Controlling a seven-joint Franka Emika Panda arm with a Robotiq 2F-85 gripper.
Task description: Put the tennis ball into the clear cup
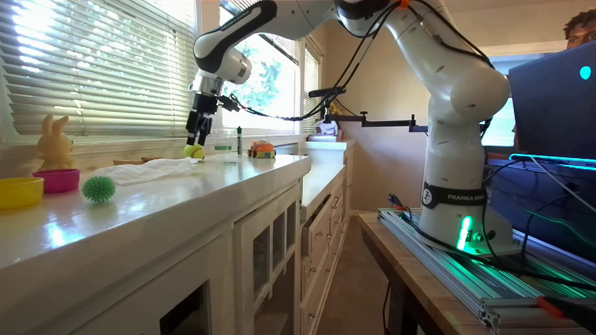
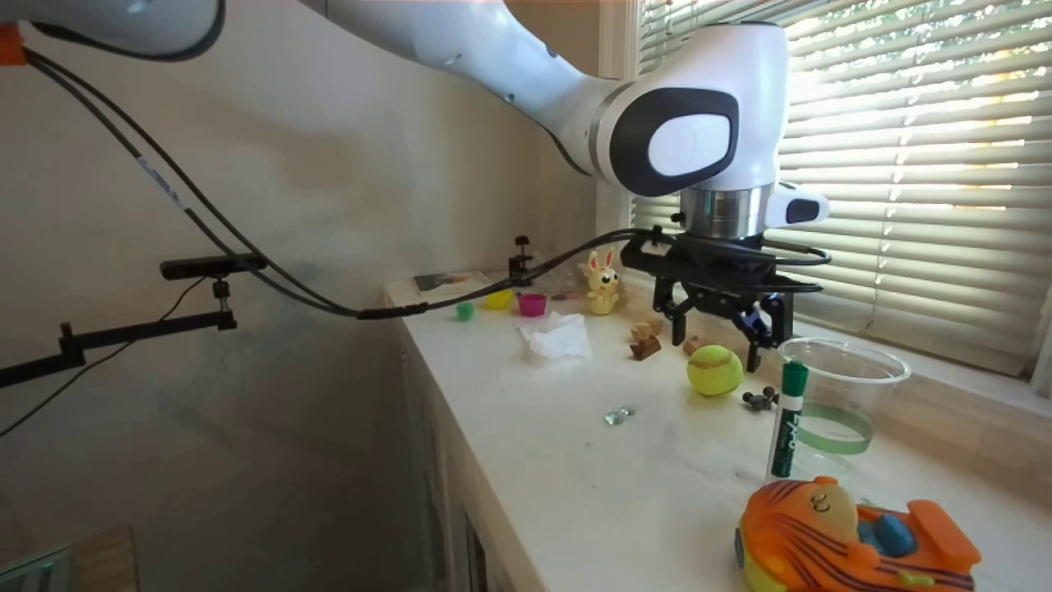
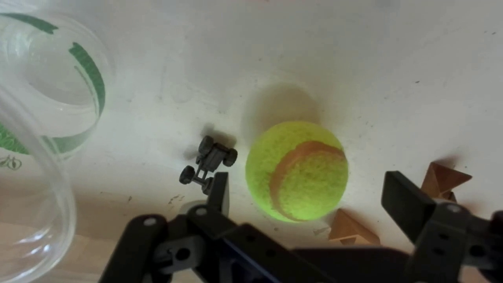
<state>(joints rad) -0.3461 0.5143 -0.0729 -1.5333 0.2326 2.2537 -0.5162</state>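
The arm is raised and bent, its base at the right in an exterior view, a strip of green light glowing at the foot. From the base the white links rise and lean left to the elbow, cut by the top edge. The forearm runs farther left and turns down into the wrist. Below a silver flange, the black hand hangs with fingers pointing down; in the wrist view these stand well apart, one left, one right, across a gap.
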